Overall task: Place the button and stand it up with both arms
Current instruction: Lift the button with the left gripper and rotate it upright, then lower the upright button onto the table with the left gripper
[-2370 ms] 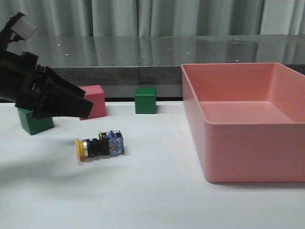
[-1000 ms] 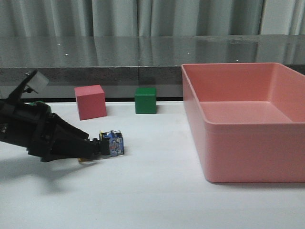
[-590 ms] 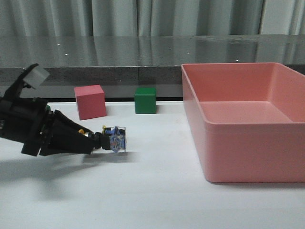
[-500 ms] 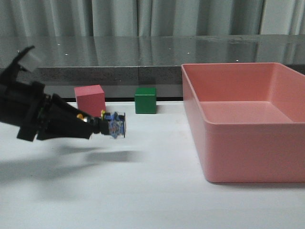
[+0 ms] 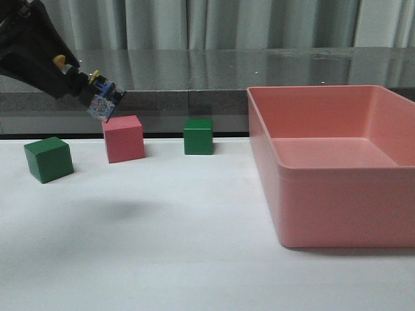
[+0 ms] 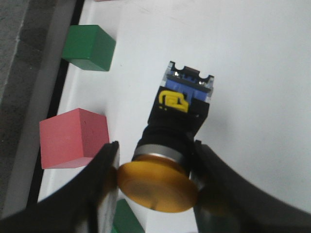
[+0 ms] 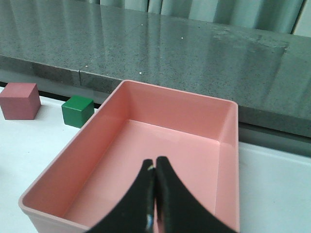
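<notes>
Up at the far left, the left tool is clenched on the button, held in the air clear of the white counter. Its yellow cap sits between the fingers, contact block pointing away (no lettering on it that I can read). Below the tool lie a green cube, a pink cube and another green cube. Farther right, the right tool hangs pinched together, holding nothing, short of the pink bin.
</notes>
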Robot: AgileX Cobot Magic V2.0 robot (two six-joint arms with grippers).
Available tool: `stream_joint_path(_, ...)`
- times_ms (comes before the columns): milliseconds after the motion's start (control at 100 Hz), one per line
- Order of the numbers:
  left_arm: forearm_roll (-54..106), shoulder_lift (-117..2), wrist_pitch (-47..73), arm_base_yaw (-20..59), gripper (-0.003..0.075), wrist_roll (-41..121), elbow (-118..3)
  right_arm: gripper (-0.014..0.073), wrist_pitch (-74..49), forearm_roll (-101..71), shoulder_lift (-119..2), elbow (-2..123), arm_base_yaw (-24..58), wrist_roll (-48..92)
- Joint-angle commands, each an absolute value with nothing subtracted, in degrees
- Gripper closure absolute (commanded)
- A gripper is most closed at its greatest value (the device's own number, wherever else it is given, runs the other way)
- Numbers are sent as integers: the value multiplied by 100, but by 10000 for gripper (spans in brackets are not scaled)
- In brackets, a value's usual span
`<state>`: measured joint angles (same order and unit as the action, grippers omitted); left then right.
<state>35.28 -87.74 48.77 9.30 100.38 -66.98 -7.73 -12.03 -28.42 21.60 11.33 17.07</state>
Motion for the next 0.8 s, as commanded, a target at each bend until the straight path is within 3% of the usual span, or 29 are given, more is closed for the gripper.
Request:
stream_joint_path(0, 2699, -8574, 4844, 1283, 740, 9212, -7051, 654, -292, -1227, -2842, 2306, 1104, 1722)
stream_joint_path(380, -1588, -9297, 4598, 2791, 739, 6175, -7139, 654, -292, -1227, -2842, 2306, 1104, 1722)
stream_joint_path(790, -2536, -10331, 4993, 3366, 739, 5458, -7518, 654, -292, -1227, -2842, 2306, 1104, 1722)
